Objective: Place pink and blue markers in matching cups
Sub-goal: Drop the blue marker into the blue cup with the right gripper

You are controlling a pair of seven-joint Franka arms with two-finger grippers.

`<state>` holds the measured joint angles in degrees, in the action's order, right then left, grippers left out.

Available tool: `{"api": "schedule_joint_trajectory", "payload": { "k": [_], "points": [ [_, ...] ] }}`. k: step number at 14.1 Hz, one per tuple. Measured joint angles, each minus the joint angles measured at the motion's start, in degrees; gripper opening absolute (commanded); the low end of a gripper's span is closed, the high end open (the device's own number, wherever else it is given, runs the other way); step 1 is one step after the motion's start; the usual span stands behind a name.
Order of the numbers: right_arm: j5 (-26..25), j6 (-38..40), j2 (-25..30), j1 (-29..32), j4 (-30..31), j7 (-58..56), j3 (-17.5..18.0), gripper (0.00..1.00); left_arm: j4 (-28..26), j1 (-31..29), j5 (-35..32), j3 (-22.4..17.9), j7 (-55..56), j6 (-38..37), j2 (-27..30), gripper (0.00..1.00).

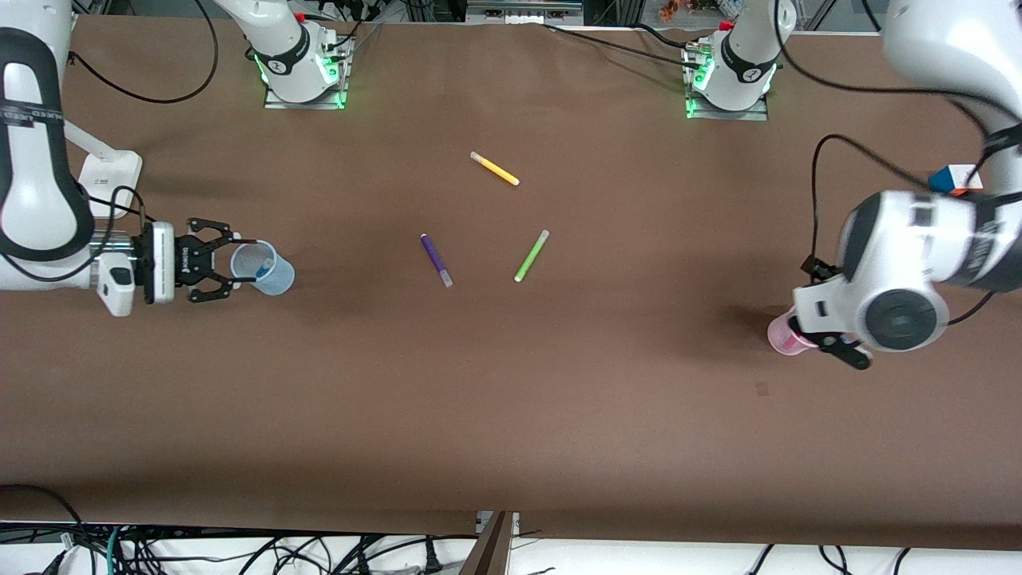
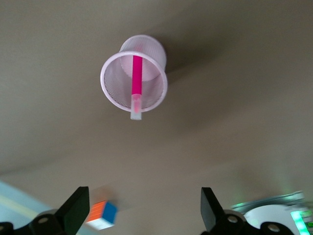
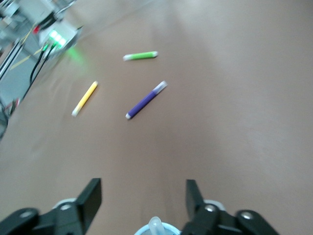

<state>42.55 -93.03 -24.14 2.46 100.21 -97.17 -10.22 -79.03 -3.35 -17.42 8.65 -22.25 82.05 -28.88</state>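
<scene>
Left wrist view: pink marker in pink cup, left hand apart.

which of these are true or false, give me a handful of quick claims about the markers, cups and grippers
1. The pink marker stands in the pink cup. True.
2. The left gripper is shut on the pink marker. False: it is open, above the cup.
3. The blue cup lies toward the right arm's end of the table. True.
4. The right gripper is shut. False: it is open beside the blue cup.
5. The purple marker is in a cup. False: it lies on the table, beside the green marker.
</scene>
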Motion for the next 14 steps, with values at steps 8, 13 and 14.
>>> {"api": "schedule_joint_trajectory", "payload": {
  "k": [8,13,14],
  "points": [
    [-20.5,3.4,1.2,-9.3,-16.2,61.3,1.0,1.00,0.7,-1.6,9.2,1.4,2.0,0.1,13.2,1.00],
    [-34.6,6.8,4.0,-11.1,-17.4,91.6,5.5,1.00,-8.2,0.8,13.8,-3.1,21.8,9.6,23.3,1.00],
    [-36.3,7.5,6.0,-11.0,-16.3,93.8,6.2,1.00,-12.4,1.4,13.9,-3.8,25.0,12.8,26.4,1.00]
  ]
}}
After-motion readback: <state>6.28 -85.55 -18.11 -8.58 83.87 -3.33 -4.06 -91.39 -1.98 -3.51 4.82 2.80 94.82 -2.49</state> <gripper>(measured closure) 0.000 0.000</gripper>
